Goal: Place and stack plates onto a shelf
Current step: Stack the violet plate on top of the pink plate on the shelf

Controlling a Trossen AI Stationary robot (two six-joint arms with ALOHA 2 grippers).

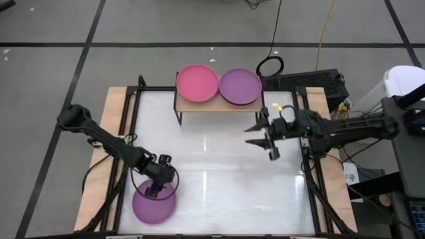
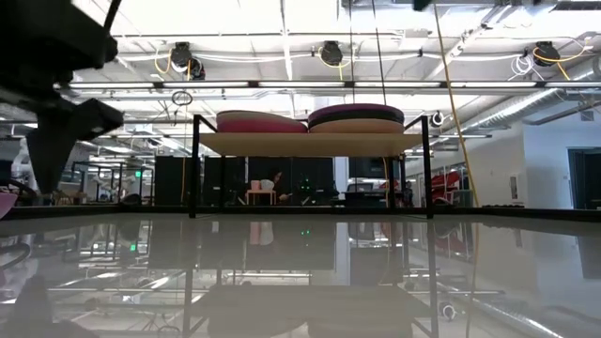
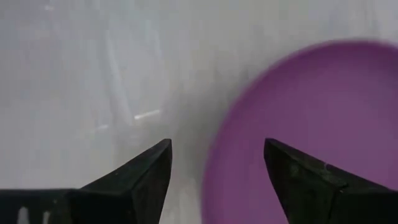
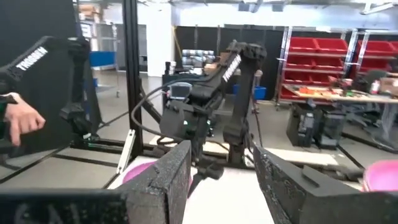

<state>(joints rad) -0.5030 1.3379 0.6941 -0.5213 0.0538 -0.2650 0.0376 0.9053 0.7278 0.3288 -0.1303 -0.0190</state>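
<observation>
A purple plate point(image 1: 153, 206) lies flat on the white table near its near-left corner. My left gripper point(image 1: 157, 191) hangs open over the plate's far rim. In the left wrist view, my left gripper point(image 3: 217, 146) has one finger above the purple plate point(image 3: 311, 124) and the other above bare table, straddling the rim. The shelf point(image 1: 219, 103) stands at the far side and carries a magenta plate point(image 1: 197, 83) and a stack topped by a purple plate point(image 1: 240, 87). My right gripper point(image 1: 251, 135) hovers open to the right of centre, pointing left.
The low view shows the shelf point(image 2: 310, 143) on thin black legs with room beneath its board. The stack point(image 2: 357, 117) on it shows purple, black and beige layers. A black frame point(image 1: 136, 99) borders the table. A person's hand point(image 4: 18, 121) shows beyond the table's near side.
</observation>
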